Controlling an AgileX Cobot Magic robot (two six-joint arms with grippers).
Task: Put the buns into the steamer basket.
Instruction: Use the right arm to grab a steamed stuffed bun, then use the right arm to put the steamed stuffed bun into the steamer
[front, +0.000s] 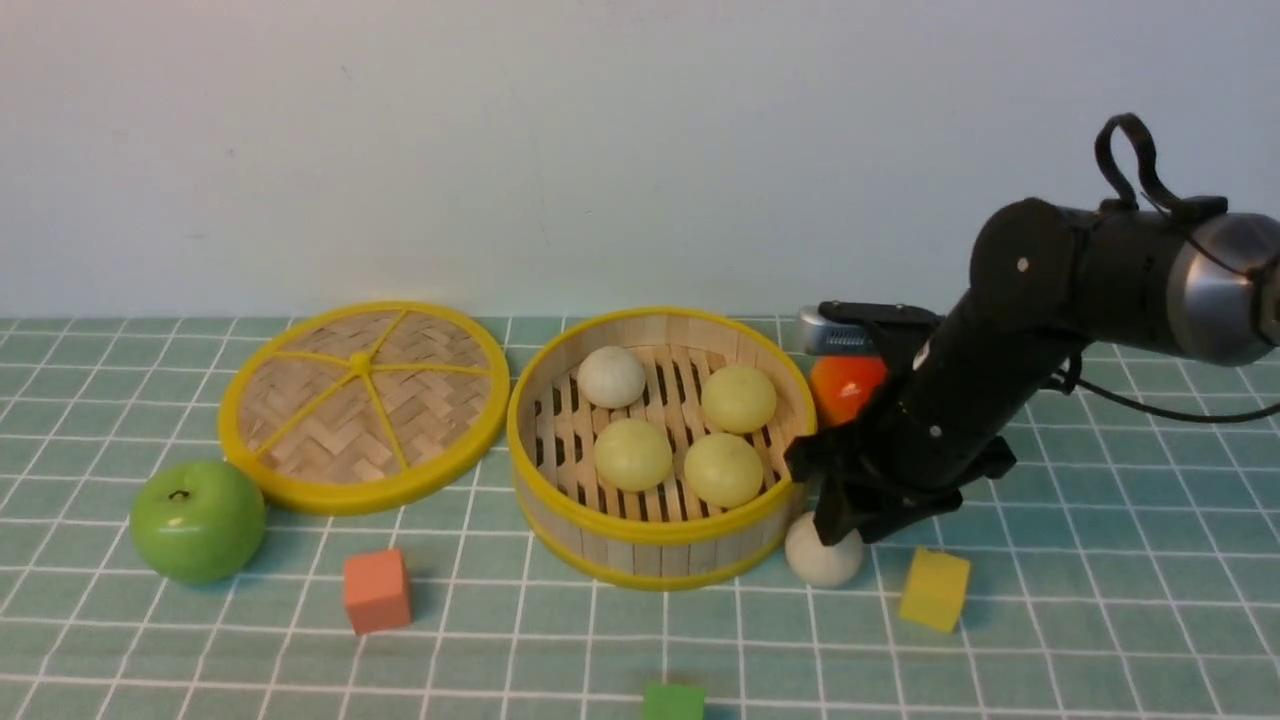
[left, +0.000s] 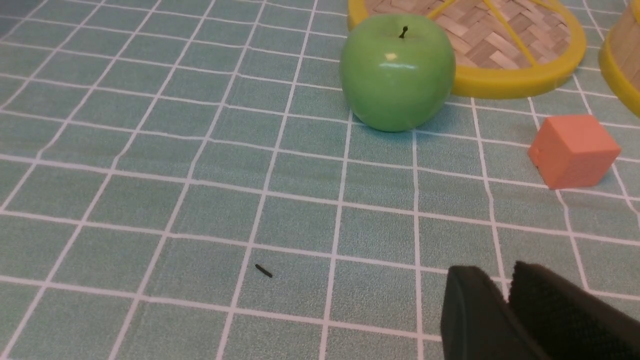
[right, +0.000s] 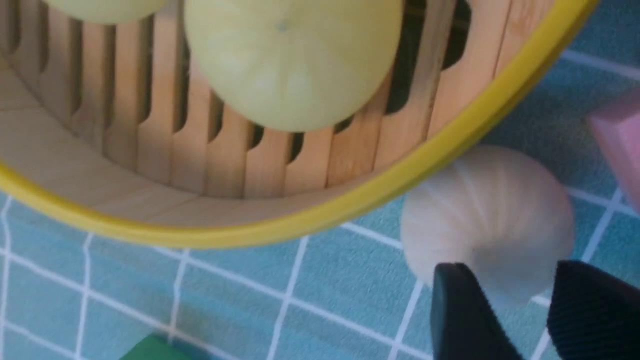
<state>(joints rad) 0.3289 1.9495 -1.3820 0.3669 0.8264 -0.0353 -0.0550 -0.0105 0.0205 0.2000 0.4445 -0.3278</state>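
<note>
Because the left arm has no part in the work at hand, its left gripper (left: 505, 305) hangs low over bare tablecloth, and only the left wrist view shows it; its dark fingers stand close together with a thin gap and nothing between them. Just beyond it sits the glossy green apple (front: 197, 520), touching or nearly touching the flat woven bamboo lid with yellow rim and spokes (front: 364, 405), which lies set aside on the teal checked tablecloth (front: 1100, 560) so the basket stays open for loading. A small orange cube (front: 376, 590) rests in front of them, clear of the work.

Next comes the round, deep bamboo steamer basket with slatted floor and yellow rims (front: 540, 500), already holding four small smooth buns: one off-white bun (front: 611, 376) at the back and three pale yellow-green buns (front: 633, 453) (front: 738, 397) (front: 722, 468). The last off-white bun (front: 822, 562) is still on the cloth, right beside the basket's outer wall. The right gripper (front: 850, 525) is directly over it, jaws spread and not closed on it, probably lining up for the pick. The basket wall is close, so the fingers have little room on that side. Behind the arm is a shiny red-orange fruit (front: 842, 385), and a yellow cube (front: 934, 589) lies to the right.
</note>
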